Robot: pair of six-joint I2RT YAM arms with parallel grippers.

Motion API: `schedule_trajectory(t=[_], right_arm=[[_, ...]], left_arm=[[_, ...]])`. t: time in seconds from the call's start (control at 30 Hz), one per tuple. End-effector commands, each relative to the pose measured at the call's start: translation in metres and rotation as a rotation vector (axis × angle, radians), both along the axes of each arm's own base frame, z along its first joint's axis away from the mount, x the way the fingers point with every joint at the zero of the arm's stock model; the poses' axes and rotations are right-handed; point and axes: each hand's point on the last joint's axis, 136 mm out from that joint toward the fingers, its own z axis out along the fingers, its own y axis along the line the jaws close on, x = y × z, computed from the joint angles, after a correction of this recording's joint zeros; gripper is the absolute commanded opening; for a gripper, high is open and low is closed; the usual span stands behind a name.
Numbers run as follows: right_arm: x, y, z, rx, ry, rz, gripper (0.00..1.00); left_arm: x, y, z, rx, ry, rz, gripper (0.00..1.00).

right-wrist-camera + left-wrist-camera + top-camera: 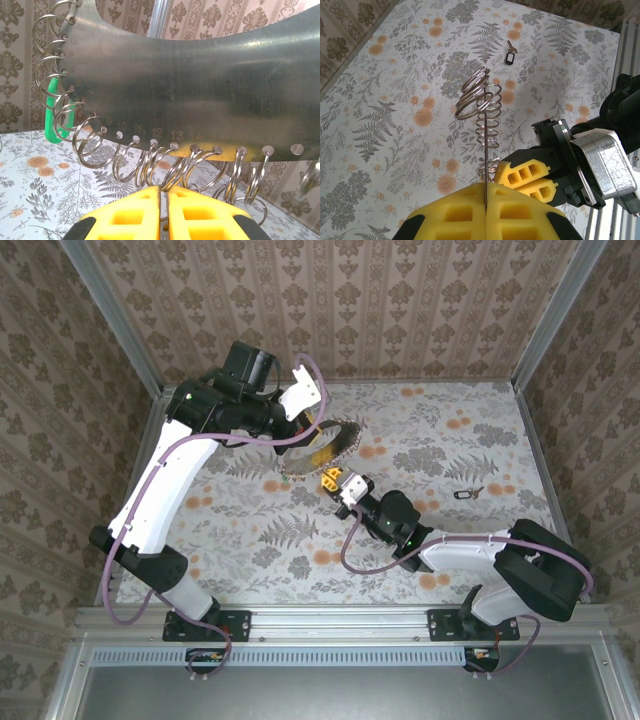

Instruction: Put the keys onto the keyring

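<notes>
Seen from overhead, a table (250, 540) covered in a floral cloth, with both arms meeting near its upper centre. The left gripper (318, 448) holds a flat, curved metal plate (338, 435) on edge above the cloth; in the left wrist view its yellow fingers (460, 215) are pressed together on the plate's thin edge (484, 150), which rises as a single line with looped keyrings (475, 95) fanning off it. From the right wrist, the plate (200, 85) spans most of the frame, cut off at the top and right, with a row of small numbered holes and split keyrings (92, 145) through most of them. A green-headed key (51, 122) hangs at the left, partly hidden behind rings, its blade not visible. The right gripper (164, 197) sits just below the rings, jaws drawn to a narrow slit; whether a ring is caught between them cannot be made out. A black-headed key (468, 493) lies alone on the cloth, well to the right
</notes>
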Motion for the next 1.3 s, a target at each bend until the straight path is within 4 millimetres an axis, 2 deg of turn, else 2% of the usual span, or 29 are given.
schedule_trajectory(t=[0.0, 0.3, 0.97, 1.27], right_arm=[[-0.0041, -0.0040, 0.0239, 0.044, -0.064, -0.021, 0.13], [-0.0006, -0.0058, 0.0318, 0.056, -0.087, -0.053, 0.14], [-0.0032, 0.0010, 0.0253, 0.040, -0.078, -0.061, 0.16], [0.0027, -0.0021, 0.0312, 0.033, -0.110, -0.109, 0.16]], left_arm=[[-0.0006, -0.0020, 0.0129, -0.028, -0.014, 0.008, 0.00], [-0.0003, -0.0015, 0.0121, -0.025, -0.010, 0.013, 0.00], [0.0033, -0.0014, 0.0122, -0.025, -0.014, 0.030, 0.00], [0.0027, -0.0012, 0.0120, -0.026, -0.011, 0.028, 0.00]])
